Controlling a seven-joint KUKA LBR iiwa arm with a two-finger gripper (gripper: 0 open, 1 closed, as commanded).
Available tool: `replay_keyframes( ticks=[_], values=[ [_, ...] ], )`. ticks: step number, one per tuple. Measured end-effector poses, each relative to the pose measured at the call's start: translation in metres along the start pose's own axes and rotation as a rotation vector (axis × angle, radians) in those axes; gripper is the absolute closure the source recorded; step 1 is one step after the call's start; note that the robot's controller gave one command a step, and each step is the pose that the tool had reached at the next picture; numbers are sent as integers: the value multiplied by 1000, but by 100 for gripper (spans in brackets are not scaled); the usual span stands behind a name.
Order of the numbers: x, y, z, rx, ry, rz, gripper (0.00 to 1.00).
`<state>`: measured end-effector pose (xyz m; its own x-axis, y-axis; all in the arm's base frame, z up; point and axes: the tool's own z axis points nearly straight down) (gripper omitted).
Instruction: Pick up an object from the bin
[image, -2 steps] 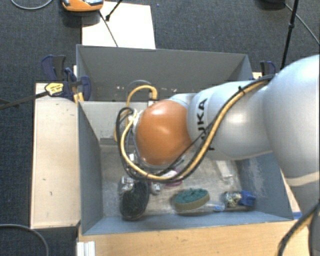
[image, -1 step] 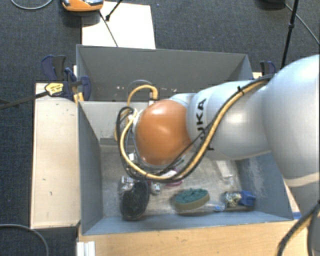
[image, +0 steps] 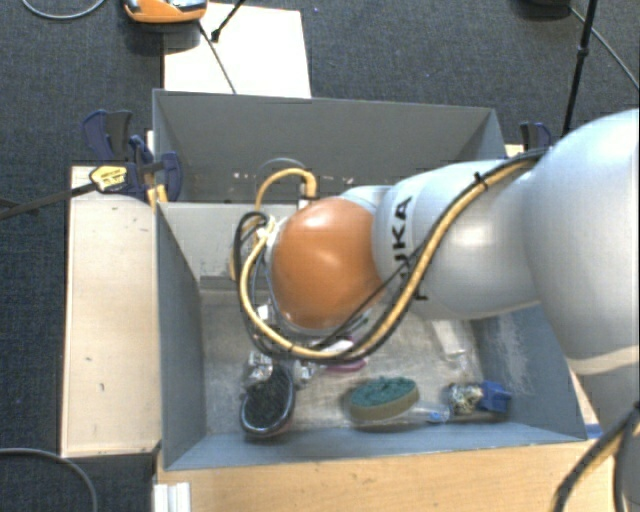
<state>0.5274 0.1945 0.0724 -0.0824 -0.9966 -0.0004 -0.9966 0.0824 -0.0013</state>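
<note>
Hovering at 7 o'clock in the bin (image: 182, 330), the pincer (image: 270, 374) sits over a black oval brush (image: 267, 408). Its opening: cannot tell, as the orange cover (image: 320, 262) hides it. Risk: the brush lies near the front rim (image: 400, 437), so a descent may jam or glance off.

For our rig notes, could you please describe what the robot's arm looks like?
The arm is smooth, rounded and silver-grey, with black lettering ending in KA on its side. A glossy orange dome cover sits at its wrist. Yellow and black cables run along the arm and loop round the cover.
</note>
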Motion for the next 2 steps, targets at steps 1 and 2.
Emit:
replay_keyframes(
  ticks=[1, 2],
  values=[
    [-1, -1, -9, 2, -4, 12, 100],
    [-2, -3, -99, 7, -5, 20, 100]
  ],
)
